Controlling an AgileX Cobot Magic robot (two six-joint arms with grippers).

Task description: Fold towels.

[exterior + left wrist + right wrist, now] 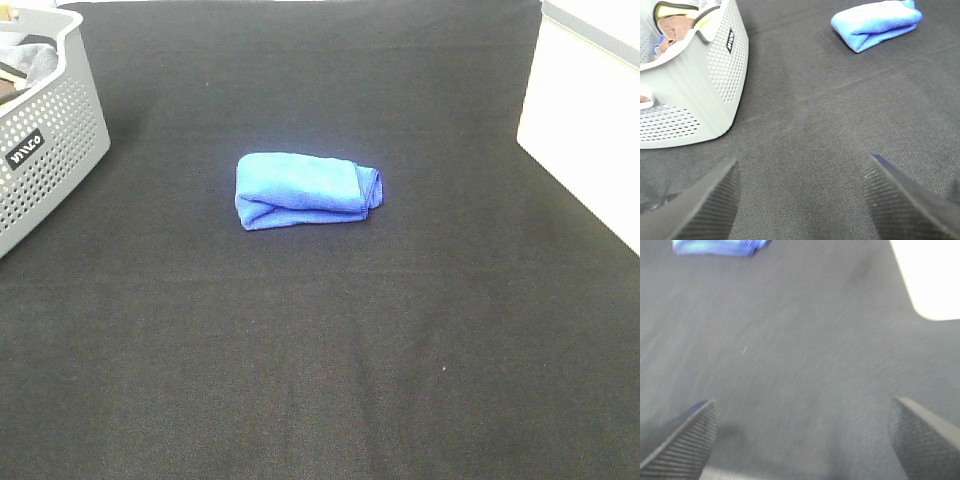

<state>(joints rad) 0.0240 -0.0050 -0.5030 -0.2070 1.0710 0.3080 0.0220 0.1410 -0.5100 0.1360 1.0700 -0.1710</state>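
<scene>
Mid-mat: folded towel (pixel 308 190) | far-left: basket (pixel 55 150) | left claw (pixel 800 200), right claw (pixel 802 440): wide open, empty

Only the fingertips of the robot show, and only in the two wrist views. The left gripper (pixel 800 200) ends in two dark, near-black fingers (pixel 705 205) with a fine ribbed or cross-hatched texture on their inner pads, each tapering to a blunt wedge (one edge catches a faint bluish sheen). The right gripper (pixel 805 437) has the same dark wedge-shaped fingers (pixel 682 437), ribbed in close parallel lines, though that view is blurred
</scene>
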